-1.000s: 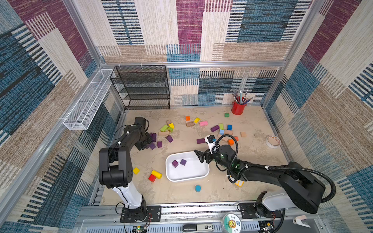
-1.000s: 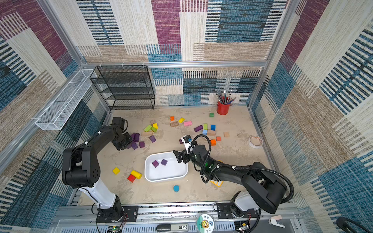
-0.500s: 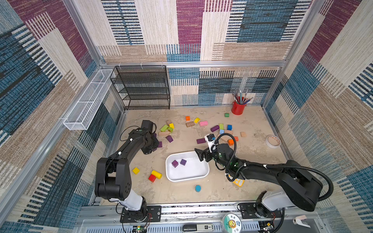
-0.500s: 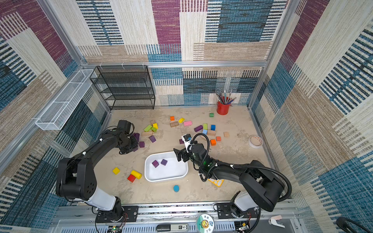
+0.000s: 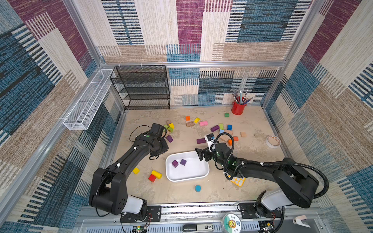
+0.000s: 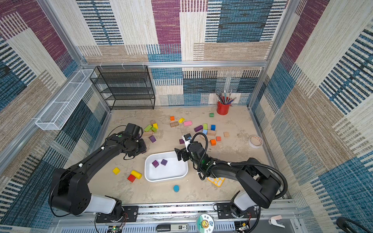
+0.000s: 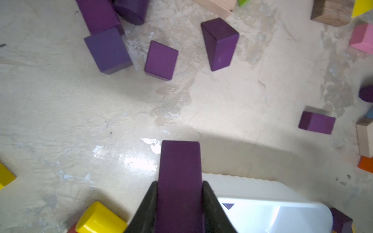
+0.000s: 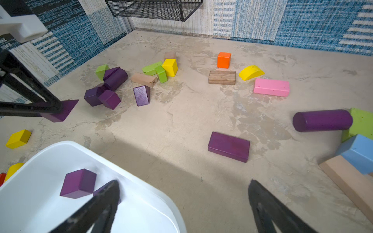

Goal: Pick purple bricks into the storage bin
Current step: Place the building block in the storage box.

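Purple brick (image 7: 179,161) carried nearer bin (image 7: 252,189), yellow cylinder (image 7: 101,219) beside

Two bricks (image 5: 174,163) are lying in the bin (image 5: 187,178), mid-table. Left gripper (image 7: 179,184) is holding one brick (image 7: 179,159) just off the bin's back-left corner. Loose bricks (image 8: 141,95) are lying behind the bin, rack (image 5: 141,88) standing back-left, pencil cup (image 5: 238,108) back-right.

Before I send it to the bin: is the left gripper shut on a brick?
Shut on a purple brick: in the left wrist view the left gripper clamps it between black fingers.
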Available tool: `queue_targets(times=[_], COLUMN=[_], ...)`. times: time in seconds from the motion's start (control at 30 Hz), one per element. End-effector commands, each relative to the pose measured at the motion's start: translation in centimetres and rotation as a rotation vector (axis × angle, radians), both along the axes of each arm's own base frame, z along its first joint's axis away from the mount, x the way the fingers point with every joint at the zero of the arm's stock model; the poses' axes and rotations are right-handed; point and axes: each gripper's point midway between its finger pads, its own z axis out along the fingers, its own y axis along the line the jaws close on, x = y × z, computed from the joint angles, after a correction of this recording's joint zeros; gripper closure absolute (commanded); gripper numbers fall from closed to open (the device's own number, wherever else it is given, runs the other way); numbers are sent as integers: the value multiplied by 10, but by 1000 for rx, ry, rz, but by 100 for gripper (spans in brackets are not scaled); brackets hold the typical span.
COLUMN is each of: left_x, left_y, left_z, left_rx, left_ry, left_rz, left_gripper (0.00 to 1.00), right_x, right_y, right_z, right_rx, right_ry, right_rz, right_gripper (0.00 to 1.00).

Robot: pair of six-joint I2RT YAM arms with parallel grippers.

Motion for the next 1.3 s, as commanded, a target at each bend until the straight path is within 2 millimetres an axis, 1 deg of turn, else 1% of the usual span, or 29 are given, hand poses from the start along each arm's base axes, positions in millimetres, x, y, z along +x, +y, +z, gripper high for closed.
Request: queue_targets(times=[0.0,0.17,0.37,0.5,0.6,0.97,1.07,1.27], left_x=[-4,-6,-10,-14,-18,-34,-39,-48], left_y=[-8,-25,-51,-72,-91,-141,-150,-162], left_z=[5,11,18,25,27,16,12,-1], left_rx=[-1,4,5,17,13,28,30,43], left_ry=[-13,-35,-55,-83,-91,-117,-123,-124], left_rz=[-4,-60,-154,-238,-329,-588,-644,-701], left_gripper=[77,77,77,77,77,77,78,77], right_x=[4,5,6,7,8,12,13,15], right_y=[1,-1,-2,-5,-7,-24,-27,-39], right_z=[4,2,3,3,2,10,10,12], right_rx=[25,34,44,52,56,78,82,99], right_ry=[-2,10,15,18,22,0,-1,-4], right_rz=[-15,-17,-18,-23,-34,-90,-106,-152], right_gripper=[0,0,0,0,0,1,0,0])
